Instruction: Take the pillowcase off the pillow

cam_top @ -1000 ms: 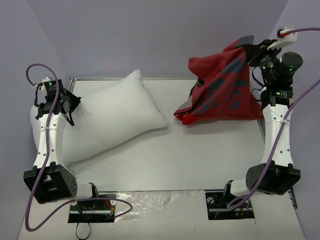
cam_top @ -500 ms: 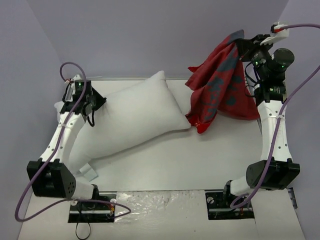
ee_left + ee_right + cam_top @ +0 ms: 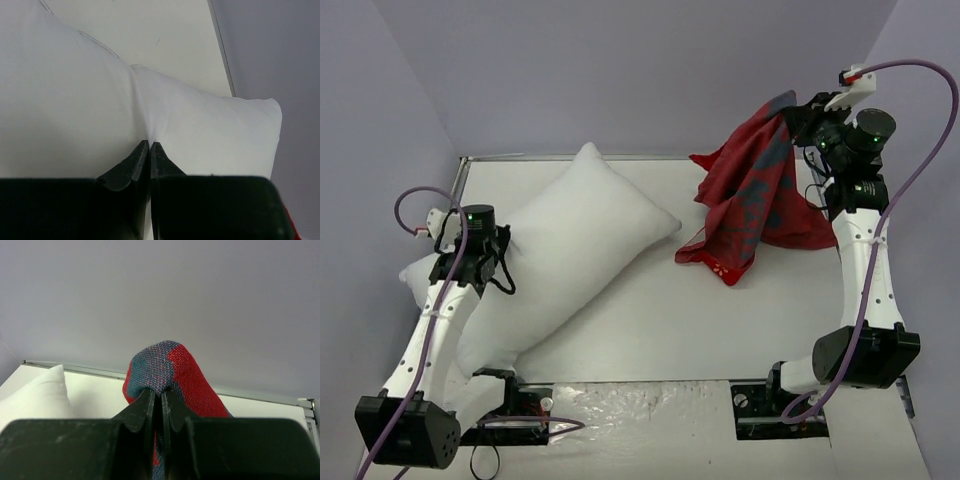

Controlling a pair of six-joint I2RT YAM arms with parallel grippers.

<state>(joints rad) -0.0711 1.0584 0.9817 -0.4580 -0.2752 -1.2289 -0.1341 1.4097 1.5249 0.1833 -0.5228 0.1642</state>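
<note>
From above, I see the bare pillow on the tabletop's left, the pillowcase hanging apart at right. Left wrist: my left jaws pinch pillow fabric. Right wrist: my right jaws clamp a pillowcase fold.

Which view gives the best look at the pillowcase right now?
Top external: the whole pillowcase shows, hanging from the right gripper, fully off the pillow. The right wrist shows only a pinched bunch of red fabric between its shut fingers. The left wrist shows white pillow and no clear pillowcase.
</note>
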